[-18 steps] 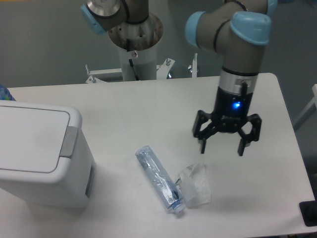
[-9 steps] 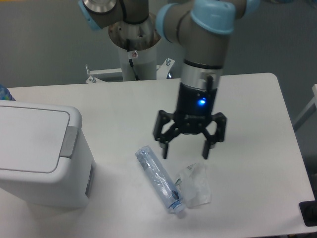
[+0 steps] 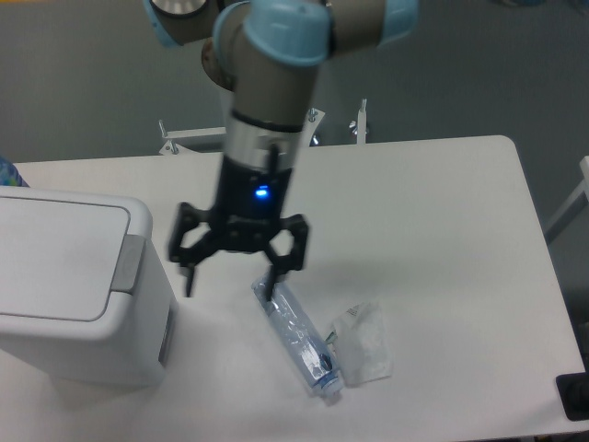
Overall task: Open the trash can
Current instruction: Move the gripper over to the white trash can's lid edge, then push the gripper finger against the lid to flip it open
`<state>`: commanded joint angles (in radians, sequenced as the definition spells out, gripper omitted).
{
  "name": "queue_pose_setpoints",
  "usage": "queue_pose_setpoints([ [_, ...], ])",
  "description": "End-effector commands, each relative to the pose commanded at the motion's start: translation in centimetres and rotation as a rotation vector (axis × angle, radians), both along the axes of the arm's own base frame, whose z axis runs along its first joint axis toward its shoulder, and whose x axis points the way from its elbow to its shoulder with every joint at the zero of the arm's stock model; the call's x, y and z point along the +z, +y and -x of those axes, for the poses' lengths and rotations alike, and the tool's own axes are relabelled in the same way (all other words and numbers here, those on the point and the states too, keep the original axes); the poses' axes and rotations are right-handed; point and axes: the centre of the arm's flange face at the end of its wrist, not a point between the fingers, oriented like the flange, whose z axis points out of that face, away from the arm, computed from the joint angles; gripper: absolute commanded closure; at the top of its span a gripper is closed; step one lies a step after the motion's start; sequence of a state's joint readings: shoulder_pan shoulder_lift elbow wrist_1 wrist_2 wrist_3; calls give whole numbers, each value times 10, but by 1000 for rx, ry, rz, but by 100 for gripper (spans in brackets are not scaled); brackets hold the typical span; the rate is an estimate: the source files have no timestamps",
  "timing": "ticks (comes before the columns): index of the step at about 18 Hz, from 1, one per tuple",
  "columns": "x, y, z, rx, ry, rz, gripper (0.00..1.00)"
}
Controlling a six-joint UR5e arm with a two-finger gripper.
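You see one white trash can [image 3: 78, 290] at the bench's near left, lid down, one gripper [image 3: 232, 276] just right of it, fingers spread wide and empty, one plastic bottle [image 3: 296, 336], one crumpled clear wrapper [image 3: 362, 343], white bench [image 3: 433, 230], grey wall behind.

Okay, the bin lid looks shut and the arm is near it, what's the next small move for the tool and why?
Probably shift the tool a bit further left and line it up over the grey push tab. The trash can has its lid flat and closed, and the open tool hangs just right of the bin, not touching it. The bottle lies below and is no part of this.
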<state>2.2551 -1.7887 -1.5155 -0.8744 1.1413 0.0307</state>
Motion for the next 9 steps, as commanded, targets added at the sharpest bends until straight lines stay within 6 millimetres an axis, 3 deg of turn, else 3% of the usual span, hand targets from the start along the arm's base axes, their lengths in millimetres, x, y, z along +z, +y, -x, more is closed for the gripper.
queue_pose_setpoints([
  [5,-6,-12,-13,-2,-6,15,0],
  [9,2,-26,-23,-3,10,6,0],
])
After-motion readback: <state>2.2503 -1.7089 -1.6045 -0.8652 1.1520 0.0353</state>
